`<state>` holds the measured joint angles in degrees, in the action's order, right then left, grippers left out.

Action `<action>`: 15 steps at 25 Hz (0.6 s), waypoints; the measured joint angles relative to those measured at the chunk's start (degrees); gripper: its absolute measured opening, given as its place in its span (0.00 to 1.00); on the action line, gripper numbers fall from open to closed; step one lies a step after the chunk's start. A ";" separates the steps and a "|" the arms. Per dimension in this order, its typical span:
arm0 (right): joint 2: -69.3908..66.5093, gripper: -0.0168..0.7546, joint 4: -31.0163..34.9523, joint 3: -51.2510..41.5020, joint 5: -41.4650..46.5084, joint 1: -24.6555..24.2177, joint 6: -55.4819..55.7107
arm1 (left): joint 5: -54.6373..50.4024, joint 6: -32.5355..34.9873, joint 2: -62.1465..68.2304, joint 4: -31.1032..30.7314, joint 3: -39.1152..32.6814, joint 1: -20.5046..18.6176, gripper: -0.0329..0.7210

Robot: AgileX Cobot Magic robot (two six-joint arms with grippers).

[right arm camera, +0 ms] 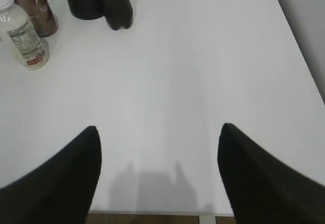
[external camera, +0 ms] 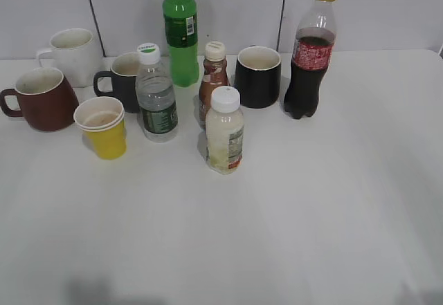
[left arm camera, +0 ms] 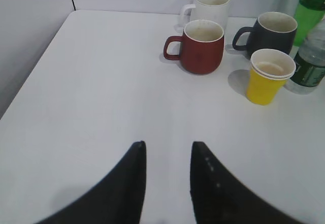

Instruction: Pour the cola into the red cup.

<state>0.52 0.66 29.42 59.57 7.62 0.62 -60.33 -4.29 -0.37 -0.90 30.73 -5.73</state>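
Nothing grasped yet: tall clear plastic cola bottle (external camera: 310, 56) with tan cap stands capped far right, squat dark red ceramic mug (external camera: 41, 99) far left, left gripper (left arm camera: 167, 176) narrowly parted, right gripper (right arm camera: 158, 170) spread wide, both empty; next, probably grab the bottle.

The tabletop (external camera: 291, 236) is seen from the front, slanting down. Its left end is covered by the left wrist view, its right end by the right; the mugs and bottles are shared with the exterior view.

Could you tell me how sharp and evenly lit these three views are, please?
Exterior view: soft even light, faint shadows, cola and red cup sharp. Left wrist view: mugs crisp, left gripper blurred. Right wrist view: right gripper blurred, its shadow on the table.
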 joint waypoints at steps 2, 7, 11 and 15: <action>0.00 0.71 0.00 0.00 0.00 0.00 0.00 | 0.00 0.00 0.00 0.00 0.00 0.00 0.35; 0.00 0.71 0.00 0.00 0.05 0.00 0.00 | 0.00 0.00 0.00 0.00 0.00 0.00 0.35; 0.00 0.71 0.04 0.00 0.05 0.00 0.00 | 0.00 0.00 0.00 0.00 0.00 0.00 0.35; 0.00 0.71 0.04 0.00 0.05 0.00 0.00 | 0.00 0.00 0.00 0.00 0.00 0.00 0.35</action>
<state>0.52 0.70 29.42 59.63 7.62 0.62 -60.33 -4.29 -0.37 -0.90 30.73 -5.73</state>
